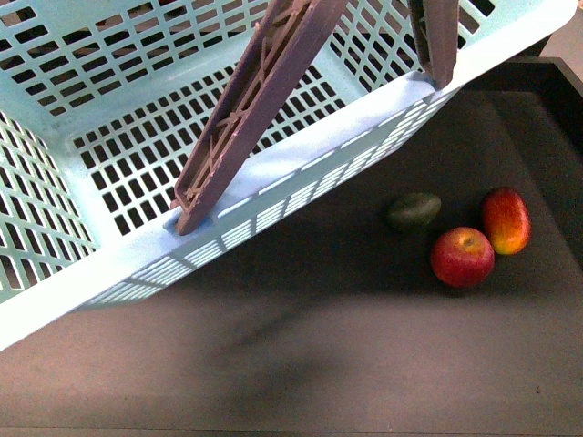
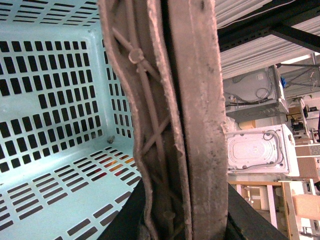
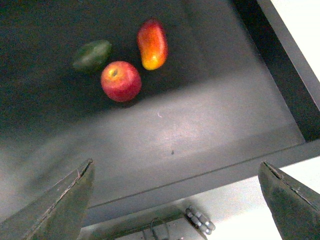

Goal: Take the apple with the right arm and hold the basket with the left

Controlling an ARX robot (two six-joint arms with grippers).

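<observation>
Apple [image 1: 462, 257], green fruit [image 1: 414, 210], red-yellow fruit [image 1: 506, 220] and basket [image 1: 301, 157] appear once each.

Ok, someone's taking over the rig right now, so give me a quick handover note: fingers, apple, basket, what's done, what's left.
Left gripper: fingers look closed on the basket's handle. The basket hangs tilted over the left of the table.
Right gripper: fingers wide open, empty, over the table's edge and well short of the apple.
Apple: lying on the table at the right, next to a green fruit and a red-yellow fruit.
Done: basket held.
Left: reach in with the right arm and grasp the apple.
</observation>
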